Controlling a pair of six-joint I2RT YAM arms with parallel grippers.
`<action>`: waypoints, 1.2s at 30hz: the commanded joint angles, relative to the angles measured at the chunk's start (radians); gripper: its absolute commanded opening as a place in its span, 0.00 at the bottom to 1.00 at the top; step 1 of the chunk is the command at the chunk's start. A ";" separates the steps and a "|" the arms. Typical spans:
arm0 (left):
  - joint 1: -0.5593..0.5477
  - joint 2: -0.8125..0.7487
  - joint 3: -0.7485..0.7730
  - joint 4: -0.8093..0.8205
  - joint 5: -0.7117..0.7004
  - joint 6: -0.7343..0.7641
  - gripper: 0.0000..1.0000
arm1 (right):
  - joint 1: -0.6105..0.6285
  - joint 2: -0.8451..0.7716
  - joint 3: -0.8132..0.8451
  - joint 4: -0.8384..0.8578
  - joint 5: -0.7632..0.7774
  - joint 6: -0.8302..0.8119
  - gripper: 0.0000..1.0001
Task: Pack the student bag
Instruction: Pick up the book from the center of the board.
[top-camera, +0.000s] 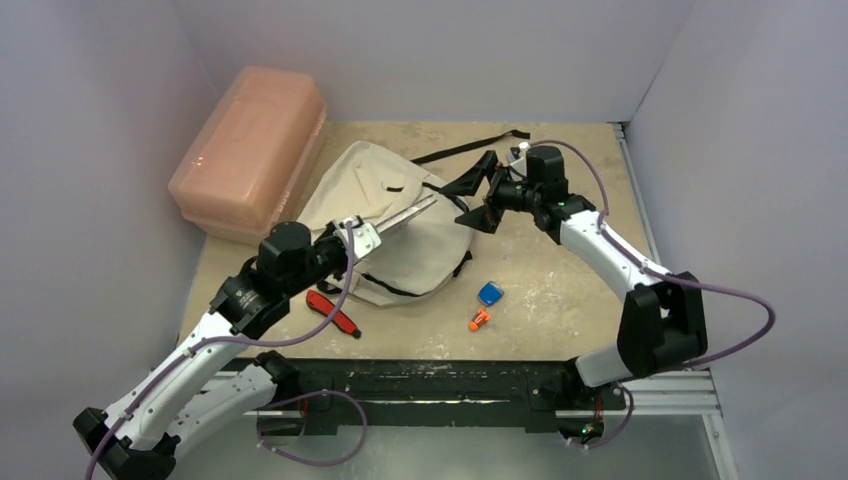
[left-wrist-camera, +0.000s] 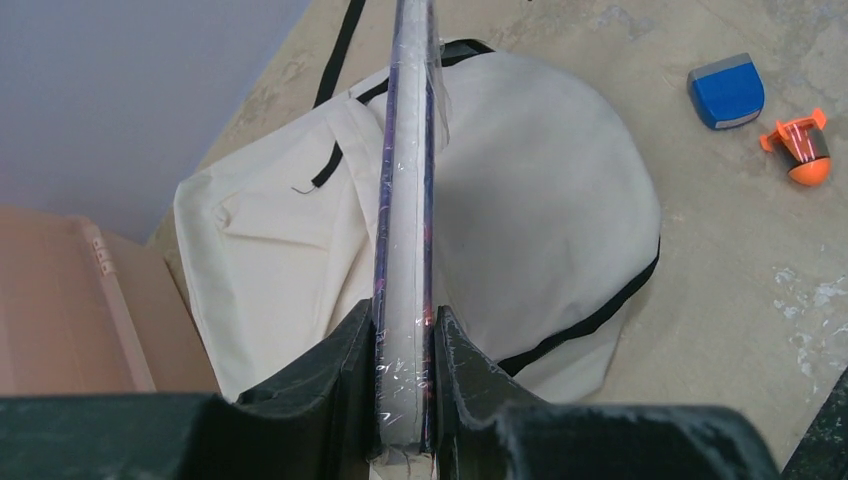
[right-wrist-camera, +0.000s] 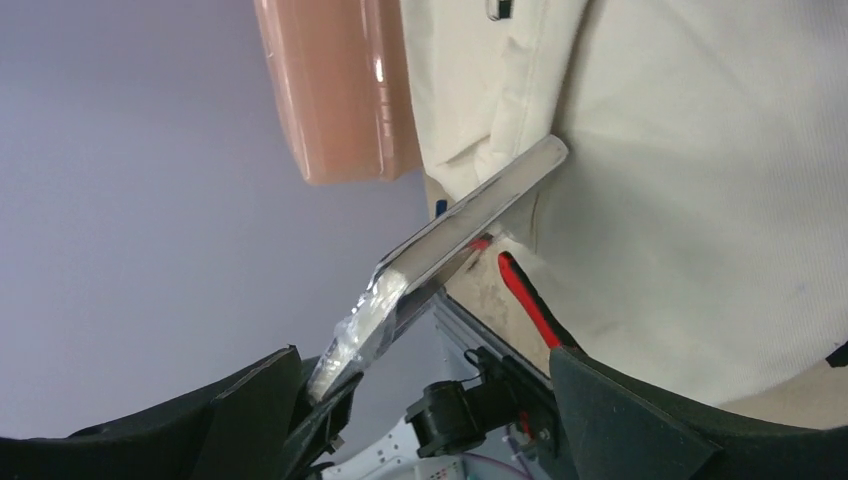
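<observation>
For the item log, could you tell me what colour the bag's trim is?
Black trim on a cream bag, clearest in the left wrist view.

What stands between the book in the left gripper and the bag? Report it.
Nothing solid shows between them. The book, clamped edge-on in the left gripper, points across the bag. The right gripper stands open beside the bag's top edge, gripping nothing; whether the bag's mouth is open cannot be told.

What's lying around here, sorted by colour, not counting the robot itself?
Beige: 1, bag
Pink: 1, box
Red-black: 1, tool
Blue: 2, small block and thin item
Orange: 1, small piece
Silvery-white: 1, flat pack in left hand
Total: 7
</observation>
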 joint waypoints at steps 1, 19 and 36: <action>-0.026 -0.061 -0.007 0.209 0.007 0.148 0.00 | 0.037 0.070 0.043 -0.015 0.025 0.144 0.99; -0.168 -0.052 -0.035 0.058 -0.053 0.343 0.00 | 0.159 0.217 -0.008 0.024 -0.020 0.368 0.65; -0.218 -0.035 0.035 -0.009 -0.109 0.174 0.65 | 0.157 0.162 -0.110 0.192 -0.035 0.410 0.00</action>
